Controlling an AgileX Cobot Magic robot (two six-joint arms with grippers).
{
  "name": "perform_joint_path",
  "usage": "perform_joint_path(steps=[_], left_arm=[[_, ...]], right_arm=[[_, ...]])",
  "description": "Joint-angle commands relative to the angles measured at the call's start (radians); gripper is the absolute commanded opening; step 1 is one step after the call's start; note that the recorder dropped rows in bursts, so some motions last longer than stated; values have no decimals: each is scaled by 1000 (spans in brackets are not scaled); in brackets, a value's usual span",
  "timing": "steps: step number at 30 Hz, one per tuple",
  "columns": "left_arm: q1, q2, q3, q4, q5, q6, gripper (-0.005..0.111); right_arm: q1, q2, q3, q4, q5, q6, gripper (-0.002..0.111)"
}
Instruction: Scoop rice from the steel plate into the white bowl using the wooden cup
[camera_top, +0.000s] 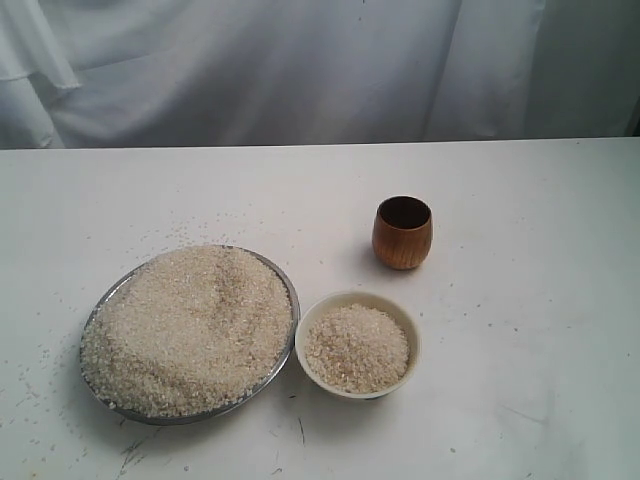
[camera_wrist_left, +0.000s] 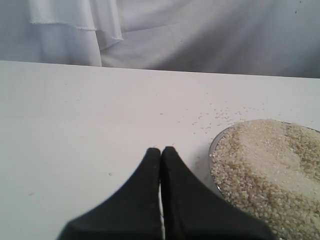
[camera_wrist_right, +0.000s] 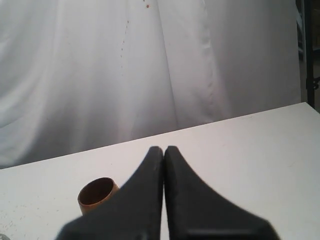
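Observation:
The steel plate (camera_top: 285, 278) lies at the front left of the table, heaped with rice (camera_top: 190, 325). Beside it on the right sits the white bowl (camera_top: 357, 301), holding a smaller mound of rice (camera_top: 357, 347). The wooden cup (camera_top: 402, 232) stands upright and empty behind the bowl. No arm shows in the exterior view. My left gripper (camera_wrist_left: 161, 150) is shut with nothing in it, held well above the table, with the plate beyond it to the right. My right gripper (camera_wrist_right: 163, 149) is shut and empty, with the cup (camera_wrist_right: 95, 194) beyond it, partly hidden by a finger.
Loose grains (camera_top: 130, 455) lie scattered on the white table (camera_top: 520, 200) around the plate. A white cloth backdrop (camera_top: 300, 60) hangs behind the table's far edge.

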Motion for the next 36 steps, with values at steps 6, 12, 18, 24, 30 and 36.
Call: perform_joint_path(steps=[6, 12, 18, 24, 30, 36], left_arm=[[2, -4, 5, -2, -7, 0, 0], [2, -4, 5, -2, -7, 0, 0], [2, -4, 5, -2, -7, 0, 0], [2, -4, 5, -2, -7, 0, 0], [2, -4, 5, -2, -7, 0, 0], [2, -4, 5, -2, -7, 0, 0]], right_arm=[[-9, -8, 72, 794, -14, -788, 0], [-7, -118, 105, 753, 117, -815, 0], [-7, -188, 108, 737, 233, -817, 0], [-9, -211, 127, 735, 233, -841, 0], [-9, -302, 228, 735, 207, -795, 0], [-21, -460, 228, 693, 330, -797, 0]])
